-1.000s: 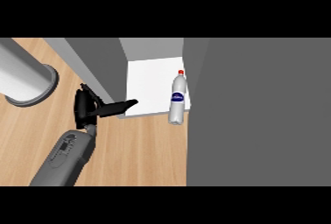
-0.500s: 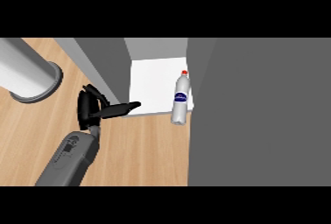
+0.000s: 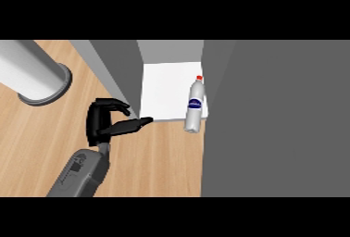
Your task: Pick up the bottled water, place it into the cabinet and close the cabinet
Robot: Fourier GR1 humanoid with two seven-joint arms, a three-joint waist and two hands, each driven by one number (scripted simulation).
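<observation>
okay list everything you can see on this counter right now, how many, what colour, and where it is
bottled water: one, clear with a red cap and dark blue label, on the counter just in front of the white cabinet floor, beside the grey panel to its right.
cabinet: one, grey walls and white floor, top centre; a broad grey panel fills the right side.
cylinder: one, light grey with a flared base, standing at upper left on the counter.
counter: one, light wood, left and lower centre.
left hand: one, black on a grey forearm, over the counter by the cabinet's left wall, fingers curled, thumb pointing toward the bottle, holding nothing.
right hand: not in view.
</observation>
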